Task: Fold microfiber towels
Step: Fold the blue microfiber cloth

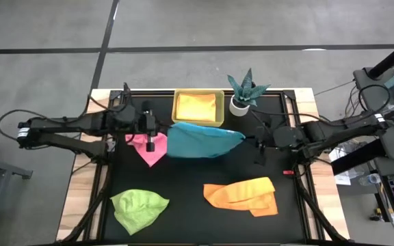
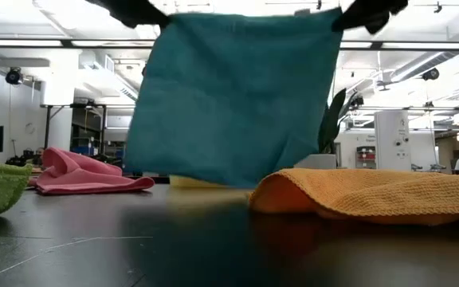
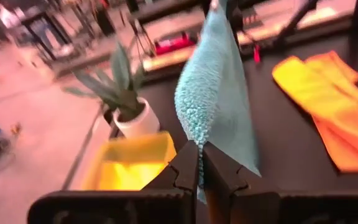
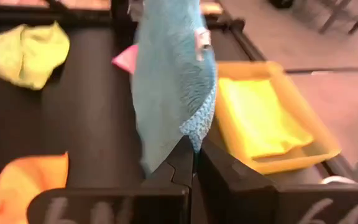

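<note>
Around the middle of the black table (image 1: 183, 225) lay the other cloths: a pink towel (image 1: 148, 149) on the left just under the left arm, a lime green towel (image 1: 139, 207) at the near left, and an orange towel (image 1: 245, 195) bunched at the near right. At the far edge sat a yellow tray (image 1: 178, 113) with a yellow-orange towel (image 1: 198, 106) folded inside it, and beside that a small spiky plant (image 1: 243, 89) in a white pot. None of these touched the raised cloth, though the orange one lay just in front of its lower edge in the low view.

The turquoise towel (image 2: 229, 96) hung stretched between the two arms, above the table and just in front of the tray. The left pincer (image 3: 199, 163) was pressed together on one upper corner, and the right pincer (image 4: 194, 155) was pinching the opposite corner, so the cloth draped down as a flat sheet, its bottom edge close to the table.
</note>
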